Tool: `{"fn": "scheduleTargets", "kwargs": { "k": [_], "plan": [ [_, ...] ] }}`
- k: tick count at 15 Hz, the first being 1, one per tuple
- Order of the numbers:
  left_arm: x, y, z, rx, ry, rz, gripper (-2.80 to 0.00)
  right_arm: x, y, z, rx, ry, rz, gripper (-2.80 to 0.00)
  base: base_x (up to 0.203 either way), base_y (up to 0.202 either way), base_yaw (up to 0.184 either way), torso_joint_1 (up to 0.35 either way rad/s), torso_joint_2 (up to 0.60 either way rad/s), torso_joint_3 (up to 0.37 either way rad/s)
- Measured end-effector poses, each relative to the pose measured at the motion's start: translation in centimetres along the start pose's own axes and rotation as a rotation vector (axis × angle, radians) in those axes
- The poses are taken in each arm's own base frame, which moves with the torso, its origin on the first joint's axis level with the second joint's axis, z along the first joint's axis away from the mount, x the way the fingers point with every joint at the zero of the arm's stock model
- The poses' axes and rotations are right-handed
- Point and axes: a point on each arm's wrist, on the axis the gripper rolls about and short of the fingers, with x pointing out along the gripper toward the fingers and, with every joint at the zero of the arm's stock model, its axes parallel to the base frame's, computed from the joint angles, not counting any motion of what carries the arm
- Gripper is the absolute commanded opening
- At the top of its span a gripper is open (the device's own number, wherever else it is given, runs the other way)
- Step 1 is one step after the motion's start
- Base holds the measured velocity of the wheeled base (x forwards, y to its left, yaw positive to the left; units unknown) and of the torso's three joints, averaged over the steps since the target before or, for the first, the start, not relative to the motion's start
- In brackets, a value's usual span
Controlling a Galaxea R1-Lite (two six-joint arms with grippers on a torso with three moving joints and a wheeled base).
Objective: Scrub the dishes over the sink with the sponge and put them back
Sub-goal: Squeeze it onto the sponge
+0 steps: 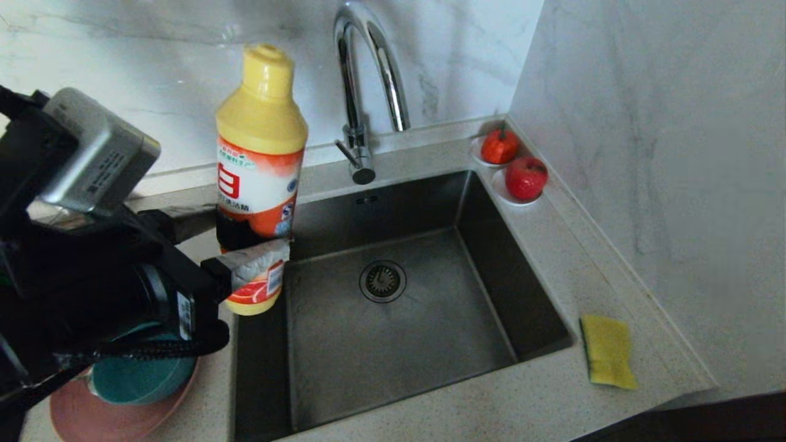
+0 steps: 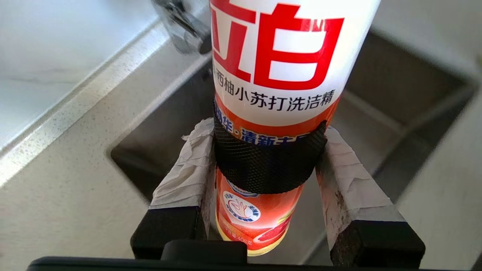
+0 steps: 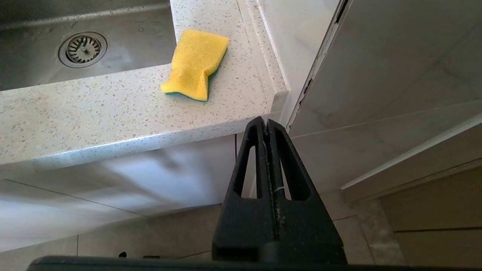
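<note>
Our left gripper point(image 2: 265, 165) pinches the detergent bottle point(image 1: 260, 166) in its jaws at the sink's point(image 1: 399, 301) left edge. Our right gripper point(image 3: 268, 126), jaws pressed together, hangs below the bench point(image 3: 94, 113), where the sponge point(image 1: 608, 351) lies right of the sink.

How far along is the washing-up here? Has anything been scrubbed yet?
Nothing looks scrubbed yet. The sponge lies untouched on the counter right of the empty sink, and the teal bowl sits on the pink plate at the left. In hand: the left gripper grips a detergent bottle over the sink's edge. The right gripper hangs shut below the counter. All scrubbing remains.
</note>
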Motion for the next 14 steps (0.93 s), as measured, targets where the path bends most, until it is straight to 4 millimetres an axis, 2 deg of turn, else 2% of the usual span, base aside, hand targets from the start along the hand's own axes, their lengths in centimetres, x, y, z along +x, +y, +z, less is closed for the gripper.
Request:
{"fn": "scheduleTargets", "kwargs": {
  "k": [5,8,14],
  "plan": [
    [-0.2,-1.1,1.2,0.064,0.001,-0.087,-2.8,0.0,0.0,0.0,0.0,0.0,-0.001,-2.8,0.0,0.0,0.0,0.0,0.0,0.0],
    [0.3,-2.2,2.1,0.087,0.017,-0.159,-2.8,0.0,0.0,0.0,0.0,0.0,0.0,-2.8,0.0,0.0,0.0,0.0,0.0,0.0],
    [2.1,-6.5,2.9,0.134,0.018,-0.31,-2.8,0.0,0.0,0.0,0.0,0.0,0.0,-2.8,0.0,0.0,0.0,0.0,0.0,0.0]
  ]
}}
